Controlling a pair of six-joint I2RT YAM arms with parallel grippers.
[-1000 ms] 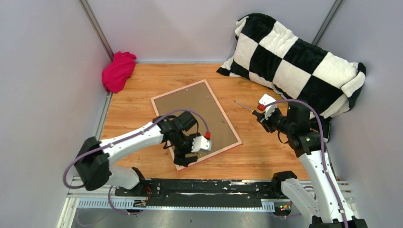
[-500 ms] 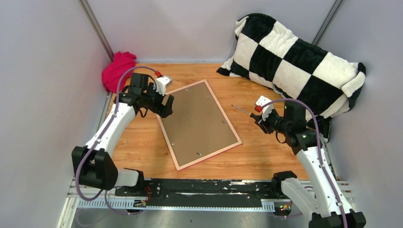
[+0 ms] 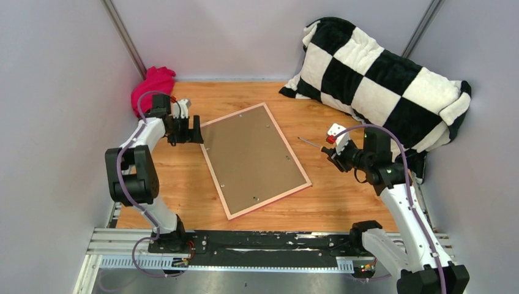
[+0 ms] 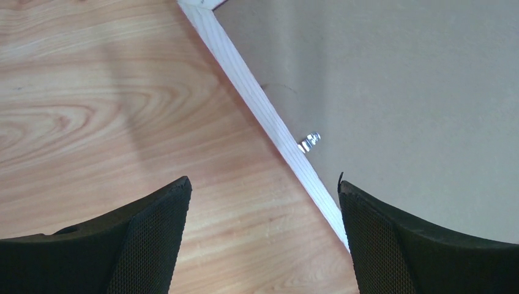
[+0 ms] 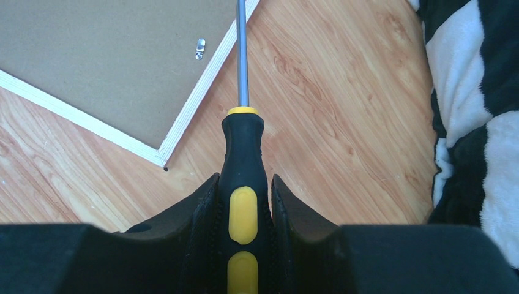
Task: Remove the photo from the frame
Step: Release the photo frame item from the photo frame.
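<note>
Pink frame (image 3: 254, 159) back-up (long axis diagonal)

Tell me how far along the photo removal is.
Little looks done: the frame lies face-down, backing in place, a clip at its edge, no photo visible. In hand: right gripper holds a screwdriver; left gripper hangs open over the frame's edge. Left: turn the clips, lift the backing, remove the photo.
</note>
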